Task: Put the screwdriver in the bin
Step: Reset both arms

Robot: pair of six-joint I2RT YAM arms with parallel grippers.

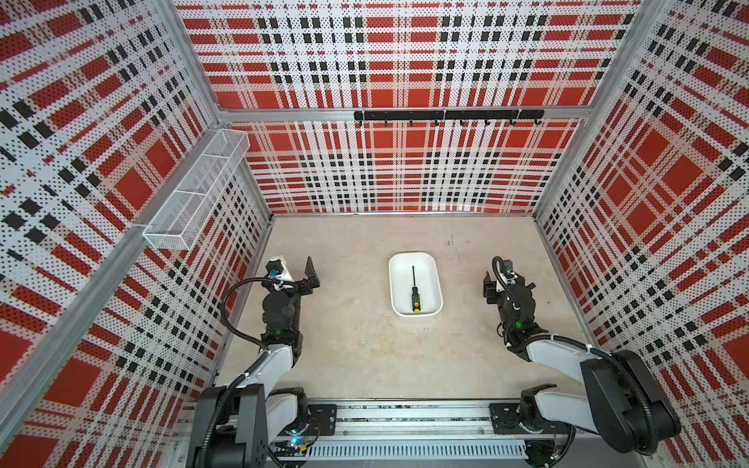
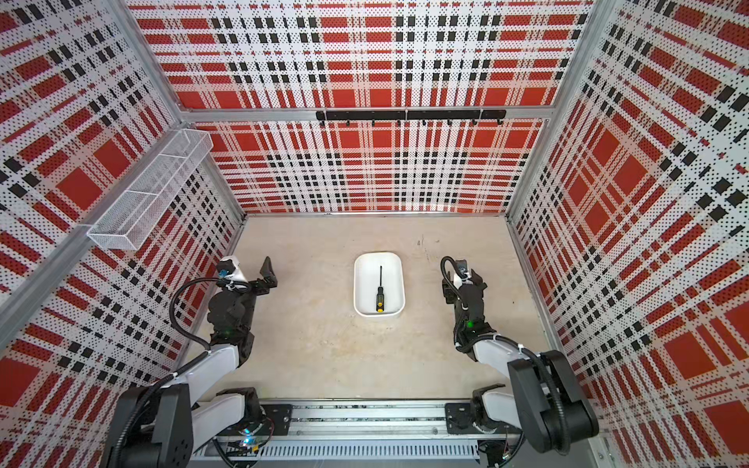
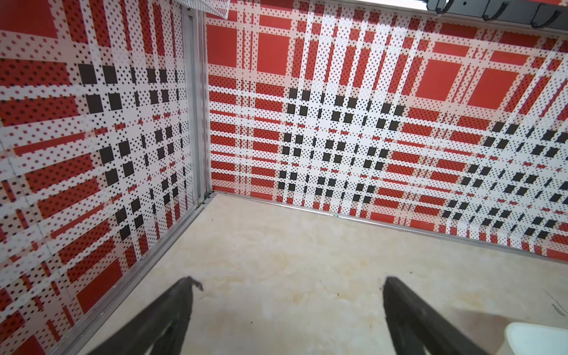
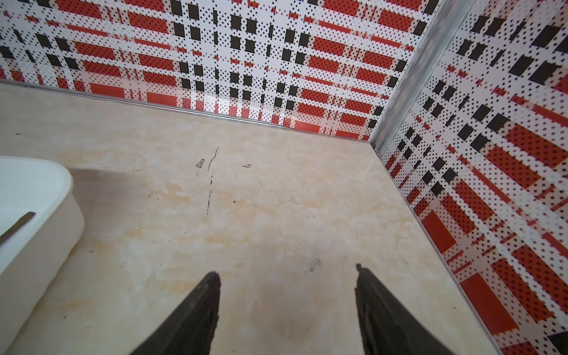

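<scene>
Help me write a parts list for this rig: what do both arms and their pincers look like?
Both the left arm and right arm have white shell links between chunky black joints, each with a small green light near the wrist. A black corrugated cable hose loops along each. The left pincer and right pincer are matte black, two-pronged and taper to thin tips.
</scene>
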